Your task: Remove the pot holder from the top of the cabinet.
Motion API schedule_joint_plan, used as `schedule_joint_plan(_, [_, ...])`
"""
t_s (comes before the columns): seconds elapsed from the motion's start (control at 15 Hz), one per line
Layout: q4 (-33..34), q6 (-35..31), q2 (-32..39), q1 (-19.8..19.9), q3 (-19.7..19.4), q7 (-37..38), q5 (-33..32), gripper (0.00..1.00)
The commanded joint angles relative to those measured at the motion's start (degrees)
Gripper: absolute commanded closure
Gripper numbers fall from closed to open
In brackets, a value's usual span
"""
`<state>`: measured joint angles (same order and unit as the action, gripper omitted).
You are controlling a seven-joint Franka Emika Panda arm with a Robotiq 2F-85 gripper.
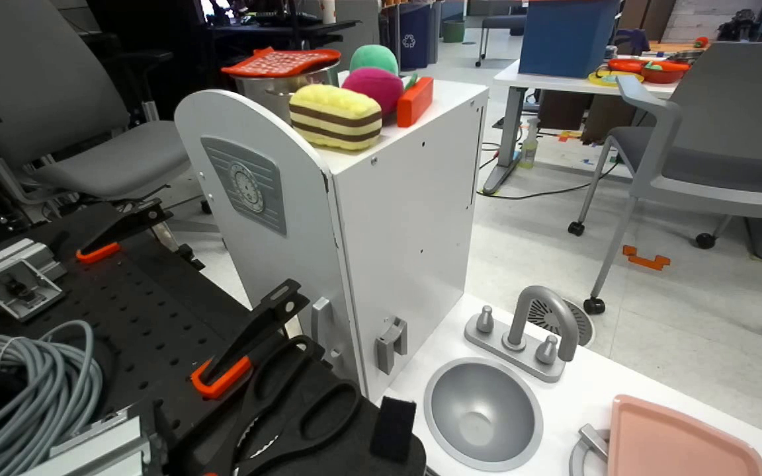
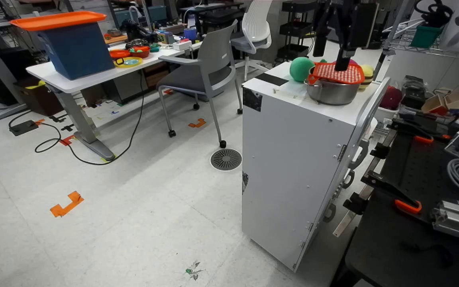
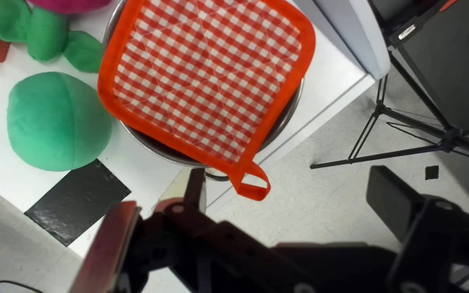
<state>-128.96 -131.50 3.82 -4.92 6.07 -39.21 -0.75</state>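
The pot holder (image 3: 214, 77), a red-and-white checked pad with an orange-red border and hanging loop, lies flat across a metal pot (image 2: 331, 95). The pot stands on top of the white cabinet (image 2: 285, 159). The pad also shows in both exterior views (image 1: 278, 64) (image 2: 333, 73). My gripper (image 3: 286, 175) is open with nothing between its fingers. In the wrist view the loop hangs past the pot's rim, near the left finger and between the finger lines. In an exterior view the gripper (image 2: 332, 56) points down over the pot. It is out of view in the exterior view with the sink.
A green ball (image 3: 57, 122), a pink plush (image 1: 374, 89), a yellow striped block (image 1: 335, 118) and an orange block (image 1: 415, 102) crowd the cabinet top. The rounded side panel (image 1: 255, 185) rises beside the pot. A black bench (image 2: 405, 239) stands alongside.
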Motion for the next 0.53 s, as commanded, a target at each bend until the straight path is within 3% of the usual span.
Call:
schedule_joint_plan(0.0, [1.5,1.3,0.8,0.3,0.2,-2.7,0.3,0.0])
schedule_joint_plan(0.47, [2.0,0.1,0.8,0.1,0.4,-5.5,-2.2,0.0])
